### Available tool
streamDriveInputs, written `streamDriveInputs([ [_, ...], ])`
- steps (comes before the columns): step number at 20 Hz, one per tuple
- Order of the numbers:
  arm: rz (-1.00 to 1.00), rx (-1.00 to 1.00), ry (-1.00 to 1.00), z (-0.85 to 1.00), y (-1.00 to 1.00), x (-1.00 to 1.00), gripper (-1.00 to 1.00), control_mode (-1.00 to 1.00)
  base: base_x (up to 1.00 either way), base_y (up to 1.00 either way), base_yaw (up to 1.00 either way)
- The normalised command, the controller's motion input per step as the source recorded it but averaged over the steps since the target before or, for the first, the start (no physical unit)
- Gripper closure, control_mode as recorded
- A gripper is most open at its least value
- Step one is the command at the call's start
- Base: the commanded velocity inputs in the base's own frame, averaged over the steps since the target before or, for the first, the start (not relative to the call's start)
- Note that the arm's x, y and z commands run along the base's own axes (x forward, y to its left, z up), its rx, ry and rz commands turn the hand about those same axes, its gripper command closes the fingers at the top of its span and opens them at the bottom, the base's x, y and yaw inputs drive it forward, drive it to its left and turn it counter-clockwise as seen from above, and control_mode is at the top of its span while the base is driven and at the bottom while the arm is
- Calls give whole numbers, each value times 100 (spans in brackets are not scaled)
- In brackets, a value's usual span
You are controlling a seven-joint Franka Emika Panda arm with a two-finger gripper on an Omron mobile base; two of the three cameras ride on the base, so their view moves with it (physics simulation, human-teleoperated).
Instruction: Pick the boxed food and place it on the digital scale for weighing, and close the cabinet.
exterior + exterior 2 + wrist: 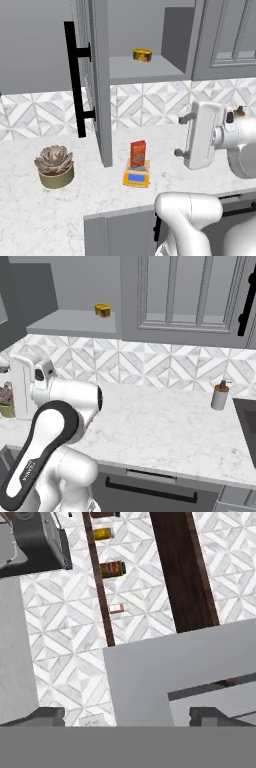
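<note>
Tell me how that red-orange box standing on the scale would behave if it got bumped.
The boxed food stands upright, tall and narrow, on the digital scale, so a sideways knock would probably tip it. It looks like a stiff, likely light carton, so it should slide or topple rather than bend. Its flat faces make rolling unlikely.

The red-orange boxed food (138, 153) stands upright on the yellow digital scale (136, 177), near the counter's front. The grey cabinet (97, 80) door hangs open just left, handle facing left.

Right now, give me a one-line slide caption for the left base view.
Boxed food stands on the digital scale beside a succulent, while the cabinet door remains open.
</note>
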Motion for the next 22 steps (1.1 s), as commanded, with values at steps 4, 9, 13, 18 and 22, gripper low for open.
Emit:
streamDriveInputs([
  [4,-39,28,-45,-27,100,-100,-100,-100,0,0,0],
  [9,-38,32,-42,-40,97,-100,-100,-100,0,0,0],
  [13,-32,35,-26,-23,97,-100,-100,-100,0,0,0],
  [18,-31,27,-7,-45,100,-100,-100,-100,0,0,0],
  [22,-31,36,-7,-56,100,-100,-100,-100,0,0,0],
])
